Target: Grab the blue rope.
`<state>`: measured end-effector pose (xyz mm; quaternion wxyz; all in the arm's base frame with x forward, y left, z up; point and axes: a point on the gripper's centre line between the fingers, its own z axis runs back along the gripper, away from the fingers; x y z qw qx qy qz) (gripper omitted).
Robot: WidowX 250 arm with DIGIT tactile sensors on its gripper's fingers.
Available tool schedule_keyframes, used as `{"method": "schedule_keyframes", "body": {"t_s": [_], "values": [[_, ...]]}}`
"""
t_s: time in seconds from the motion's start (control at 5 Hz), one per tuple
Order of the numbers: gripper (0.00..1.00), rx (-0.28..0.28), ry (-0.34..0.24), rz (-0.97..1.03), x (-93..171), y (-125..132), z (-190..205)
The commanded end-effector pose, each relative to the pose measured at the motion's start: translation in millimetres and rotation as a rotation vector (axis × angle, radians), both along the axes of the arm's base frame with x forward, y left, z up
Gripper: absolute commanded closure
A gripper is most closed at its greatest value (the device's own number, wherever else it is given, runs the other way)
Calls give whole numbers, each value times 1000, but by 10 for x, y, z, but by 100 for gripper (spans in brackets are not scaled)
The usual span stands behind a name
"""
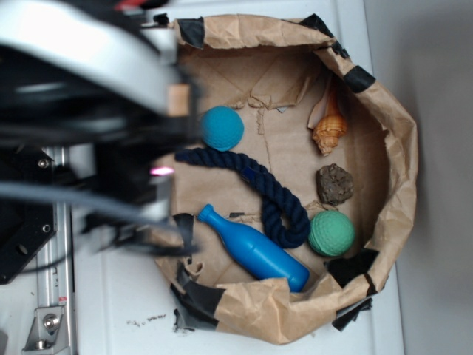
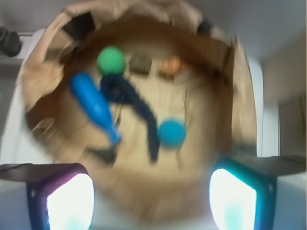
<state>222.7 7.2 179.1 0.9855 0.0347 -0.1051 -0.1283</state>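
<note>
- We see a brown paper bag (image 1: 392, 148) lying on the white worktop (image 1: 111, 296), with its top rolled down and taped so it makes a low wall around the toys.
- The blue rope (image 1: 277, 200) lies flat on the bag's floor, near the middle. One end is straight and points toward the arm. The other end bends into a loop.
- The loop sits just beside the green ball (image 1: 331, 233) and seems to touch the blue bottle (image 1: 255, 250). The teal ball (image 1: 222, 127) sits just beside the straight part.
- A shell (image 1: 329, 129) and a rock (image 1: 336, 183) rest near the far wall, apart from the rope.
- Our tool (image 2: 151, 191) hangs high over the edge of the bag. In the wrist view its two fingers (image 2: 62, 196) stand far apart, so it is wide and holds nothing.
- The wrist view is blurry, but we can make out the rope below, between the fingers.
- We think the straight part is the best spot to grab, because it has the most free room on both sides.
- We think the teal ball could get bumped if we come down too close to it.
</note>
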Motion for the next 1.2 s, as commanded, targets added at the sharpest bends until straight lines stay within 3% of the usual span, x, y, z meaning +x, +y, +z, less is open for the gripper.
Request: {"method": "schedule_keyframes", "body": {"t_s": [0.0,0.2,0.6,0.8,1.0], "values": [[0,6,97,-306,500,-42,-870],[0,-15,117,-476,485,-249,-1127],[0,27,128,-590,566,-526,-1510],[100,35,150,-555,583,-556,-1609],[100,-15,178,-478,538,-532,-1502]]}}
